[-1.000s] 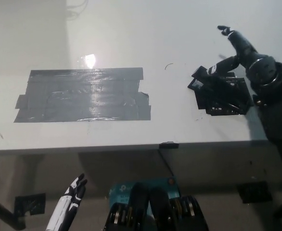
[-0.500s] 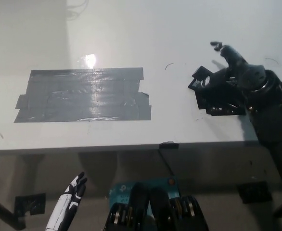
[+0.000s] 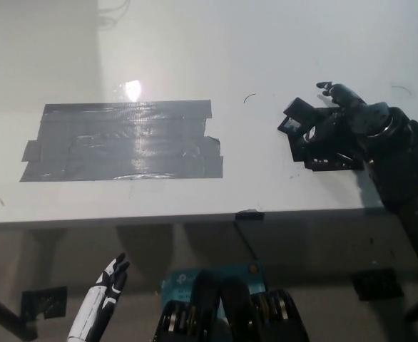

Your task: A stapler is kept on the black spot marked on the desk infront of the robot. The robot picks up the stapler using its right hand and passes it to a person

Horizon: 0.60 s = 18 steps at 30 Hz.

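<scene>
A black stapler [image 3: 296, 120] lies on the black marked spot [image 3: 334, 158] at the right of the white desk [image 3: 195, 57]. Only its left end shows, because my black right hand [image 3: 344, 117] lies over the rest of it. That hand is open, with its fingers together and stretched out past the stapler, only the thumb over it. I cannot see whether the hand touches the stapler. My white left hand [image 3: 108, 288] rests open at the lower left, below the desk's front edge.
A large patch of grey tape [image 3: 123, 141] covers the left middle of the desk. The desk's front edge [image 3: 195, 216] runs across the picture. Below it, small black marks [image 3: 43, 302] show on the floor.
My right hand has come down from a raised, stretched pose toward the stapler and the black spot. The stapler and my left hand have stayed put.
</scene>
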Tool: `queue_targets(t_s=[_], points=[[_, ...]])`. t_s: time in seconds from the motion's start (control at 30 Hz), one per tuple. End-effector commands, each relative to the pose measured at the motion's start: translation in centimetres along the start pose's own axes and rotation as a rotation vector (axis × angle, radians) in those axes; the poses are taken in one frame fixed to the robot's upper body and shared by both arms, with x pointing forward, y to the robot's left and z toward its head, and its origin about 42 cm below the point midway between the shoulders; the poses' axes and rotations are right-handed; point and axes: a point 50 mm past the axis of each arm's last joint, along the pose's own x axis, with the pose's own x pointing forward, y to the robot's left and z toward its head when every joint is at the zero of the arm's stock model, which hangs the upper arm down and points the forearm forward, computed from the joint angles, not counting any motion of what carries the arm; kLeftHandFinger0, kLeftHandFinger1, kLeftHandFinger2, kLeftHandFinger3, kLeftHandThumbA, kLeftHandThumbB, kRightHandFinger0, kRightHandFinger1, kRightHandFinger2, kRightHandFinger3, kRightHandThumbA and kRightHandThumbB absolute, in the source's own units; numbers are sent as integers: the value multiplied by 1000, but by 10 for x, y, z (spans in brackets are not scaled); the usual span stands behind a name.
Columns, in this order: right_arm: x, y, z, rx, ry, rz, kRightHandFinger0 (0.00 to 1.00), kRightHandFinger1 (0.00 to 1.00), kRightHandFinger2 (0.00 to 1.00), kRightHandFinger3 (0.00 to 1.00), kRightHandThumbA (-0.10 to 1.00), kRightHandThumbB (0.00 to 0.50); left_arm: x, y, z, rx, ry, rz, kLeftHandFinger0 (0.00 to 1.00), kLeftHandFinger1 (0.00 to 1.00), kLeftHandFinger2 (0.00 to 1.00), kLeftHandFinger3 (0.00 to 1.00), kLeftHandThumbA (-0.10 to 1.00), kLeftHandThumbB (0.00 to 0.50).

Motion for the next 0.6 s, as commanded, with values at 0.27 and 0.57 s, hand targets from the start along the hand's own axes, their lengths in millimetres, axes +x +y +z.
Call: queue_targets(t_s=[0.27, 0.57], points=[[-1, 11, 39, -14, -184, -100, 124, 178, 209, 242, 991, 244, 8, 7, 14, 20, -72, -14, 1000, 1000, 1000, 1000, 1000, 471], [4, 46, 14, -168, -163, -17, 0, 103, 281, 143, 941, 146, 15, 11, 18, 30, -79, -10, 1000, 1000, 1000, 1000, 1000, 465]])
